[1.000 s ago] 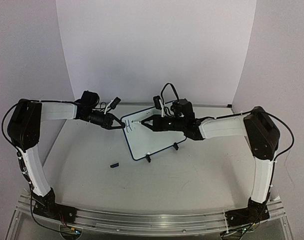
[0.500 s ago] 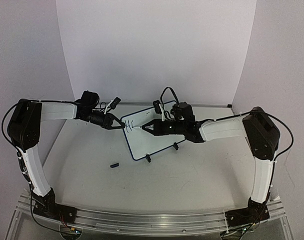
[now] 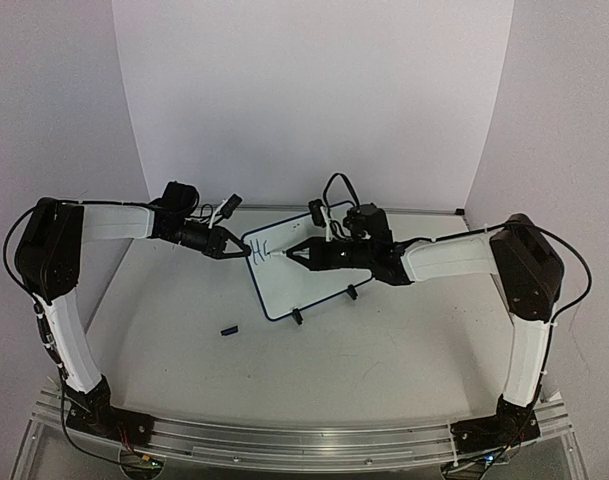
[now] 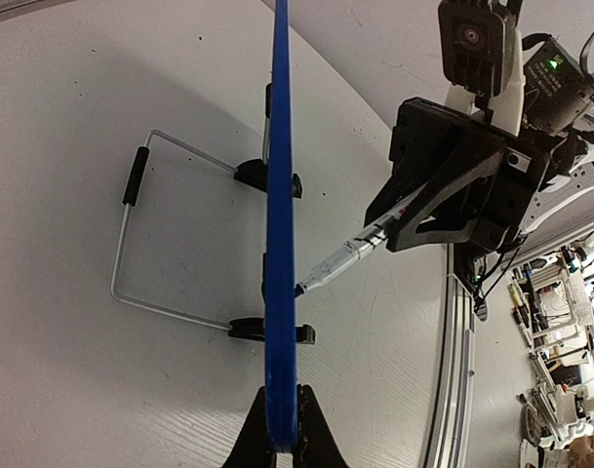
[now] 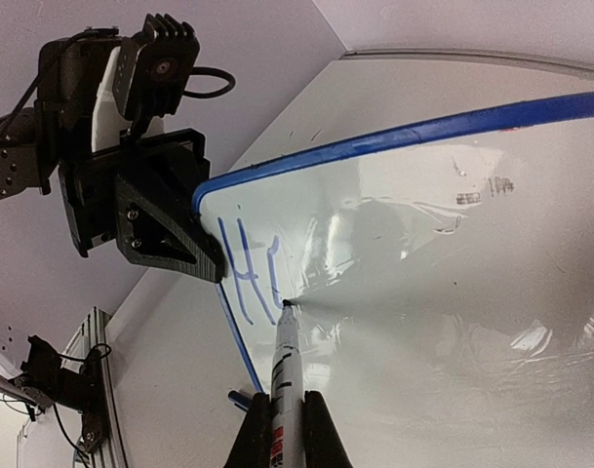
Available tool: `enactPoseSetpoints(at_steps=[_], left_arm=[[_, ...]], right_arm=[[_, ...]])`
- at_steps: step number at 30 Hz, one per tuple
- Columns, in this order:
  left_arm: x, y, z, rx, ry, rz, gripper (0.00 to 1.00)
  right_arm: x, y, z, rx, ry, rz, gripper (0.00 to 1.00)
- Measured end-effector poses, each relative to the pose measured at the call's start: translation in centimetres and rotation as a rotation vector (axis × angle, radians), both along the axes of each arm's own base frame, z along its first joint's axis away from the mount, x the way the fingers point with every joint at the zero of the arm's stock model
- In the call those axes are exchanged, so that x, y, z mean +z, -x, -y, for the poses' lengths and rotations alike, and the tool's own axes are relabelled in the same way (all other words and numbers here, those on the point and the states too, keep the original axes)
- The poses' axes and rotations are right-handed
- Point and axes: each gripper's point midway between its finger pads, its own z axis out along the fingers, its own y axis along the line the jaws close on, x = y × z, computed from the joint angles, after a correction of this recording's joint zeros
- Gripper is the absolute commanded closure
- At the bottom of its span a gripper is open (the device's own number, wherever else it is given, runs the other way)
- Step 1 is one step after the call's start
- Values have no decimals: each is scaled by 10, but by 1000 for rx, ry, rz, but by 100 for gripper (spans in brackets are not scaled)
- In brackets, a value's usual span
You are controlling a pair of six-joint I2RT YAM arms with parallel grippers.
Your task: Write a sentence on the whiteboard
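Note:
The whiteboard [image 3: 314,285] stands tilted on its black clip feet at mid-table. My left gripper [image 3: 242,250] is shut on its blue rim [image 4: 280,195] at the left corner, fingers [image 4: 311,441] pinching the edge. My right gripper [image 3: 299,253] is shut on a slim marker [image 5: 285,380] whose tip touches the board face [image 5: 423,292]. The sentence [image 5: 248,268] is a dark-blue "H" and one curved stroke beside it, close to the left gripper [image 5: 170,234]. The marker tip rests at the foot of that stroke.
A small black marker cap [image 3: 228,330] lies on the table in front of the board. A wire stand [image 4: 131,244] reaches out behind the board. An aluminium rail [image 3: 304,435] runs along the near edge, with white walls around.
The right gripper has slid the marker tip down the board, adding a curved stroke after the "H". The left gripper and the board have stayed put.

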Motion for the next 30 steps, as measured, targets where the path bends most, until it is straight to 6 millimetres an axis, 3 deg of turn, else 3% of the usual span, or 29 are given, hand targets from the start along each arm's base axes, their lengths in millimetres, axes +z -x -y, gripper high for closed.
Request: enactPoseSetpoints(at_steps=[7, 18, 30], left_arm=[[0, 0, 0, 0, 0, 0, 100], [1, 1, 2, -6, 0, 5, 100], [1, 1, 2, -6, 0, 5, 100]], right_arm=[[2, -2, 0, -5, -2, 5, 100], [24, -13, -4, -33, -29, 47, 100], [24, -13, -3, -34, -30, 48, 100]])
